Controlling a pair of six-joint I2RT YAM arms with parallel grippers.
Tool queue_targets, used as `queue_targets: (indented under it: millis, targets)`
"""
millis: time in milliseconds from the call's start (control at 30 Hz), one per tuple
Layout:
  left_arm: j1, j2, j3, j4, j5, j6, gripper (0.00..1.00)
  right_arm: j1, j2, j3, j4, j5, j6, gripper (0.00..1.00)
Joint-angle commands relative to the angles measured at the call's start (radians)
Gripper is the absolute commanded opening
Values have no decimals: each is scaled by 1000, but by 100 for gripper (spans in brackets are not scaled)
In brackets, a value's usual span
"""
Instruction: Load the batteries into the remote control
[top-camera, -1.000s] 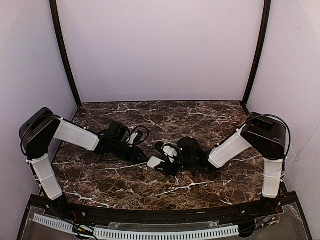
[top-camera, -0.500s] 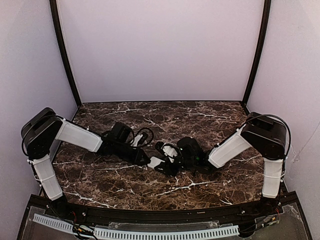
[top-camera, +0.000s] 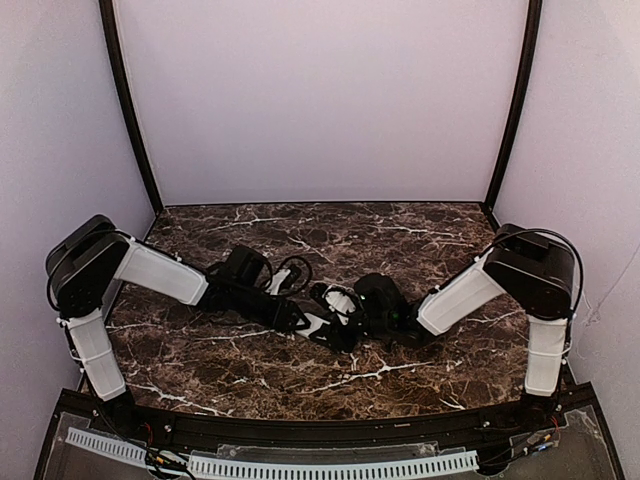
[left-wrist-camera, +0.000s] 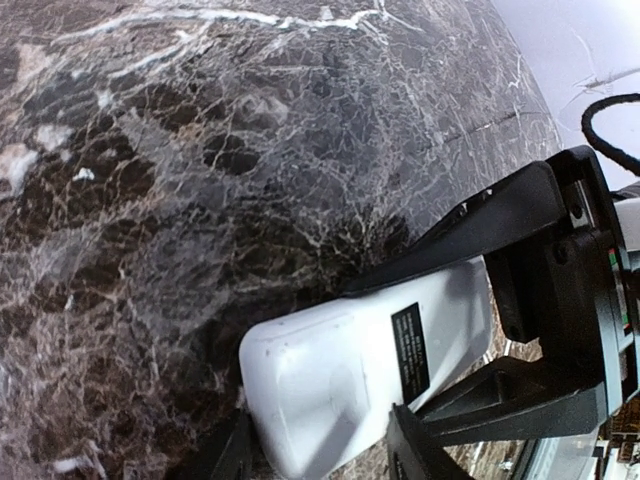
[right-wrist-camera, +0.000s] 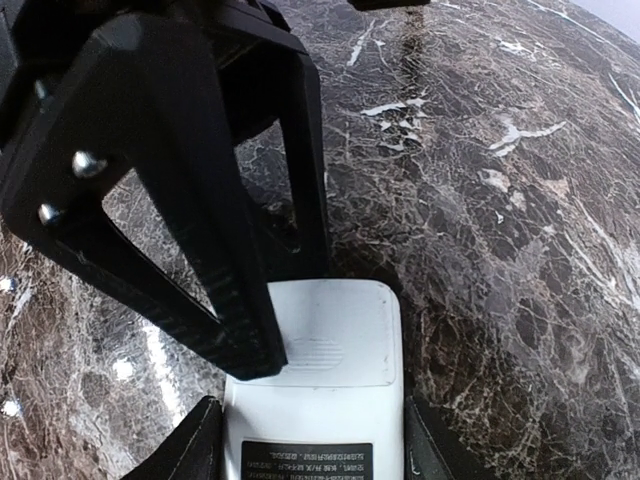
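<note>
Because the right gripper alone holds the remote control in the top view, down near the marble table, any shove from the left gripper lands on that one clamp. The left gripper's tip meets the remote at the end toward the left arm, so a hard push could twist the remote or drive it out of the hold. No batteries show anywhere around the remote, so loading looks some way off.

From the left wrist, the remote lies white back up, its black label toward the right arm. The right gripper's fingers are pinched onto the remote's two long edges. The left gripper's own fingers stand spread at the remote's near end, gripping nothing; one of them touches it. If they close off-centre, they may lever the remote sideways.

From the right wrist, the battery cover sits shut on the remote's back. One left finger bears on its ridged patch while the other drops just past the remote's far end. The likely step is sliding that cover off. The ridges are shallow and the plastic looks smooth — the tip could skid off, or the cover could spring free and skate away from the remote across the marble.
</note>
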Motion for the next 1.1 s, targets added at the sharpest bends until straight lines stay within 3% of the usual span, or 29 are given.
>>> queue_targets:
  millis: [0,33,133,167,233,267,467,667,800,1067]
  targets:
    - [46,-70,-14,-67,-36,34,57,-4,-32,-63,-149,8,-35,52]
    - [51,-97,-9,-73,-46,47,59,-7,-51,-71,-148,-3,-46,56]
    - [61,-143,27,-124,-131,119,79,-11,-120,-95,-147,-24,-54,75]
    - [62,-159,44,-135,-157,151,92,-14,-145,-104,-145,-32,-55,81]
    - [68,-167,73,-172,-180,212,98,-21,-199,-118,-136,-48,-54,97]
    - [70,-167,84,-192,-182,233,98,-27,-226,-124,-133,-54,-51,98]
    - [71,-157,179,-354,-119,583,98,-96,-424,-193,-109,-68,-7,99]
    - [54,-93,285,-551,28,1076,96,-139,-604,-241,-140,56,53,99]
    - [17,-31,360,-639,-5,1229,95,-190,-688,-269,-158,28,105,99]
    - [-62,108,516,-760,-43,1352,92,-249,-797,-344,-139,-21,130,99]
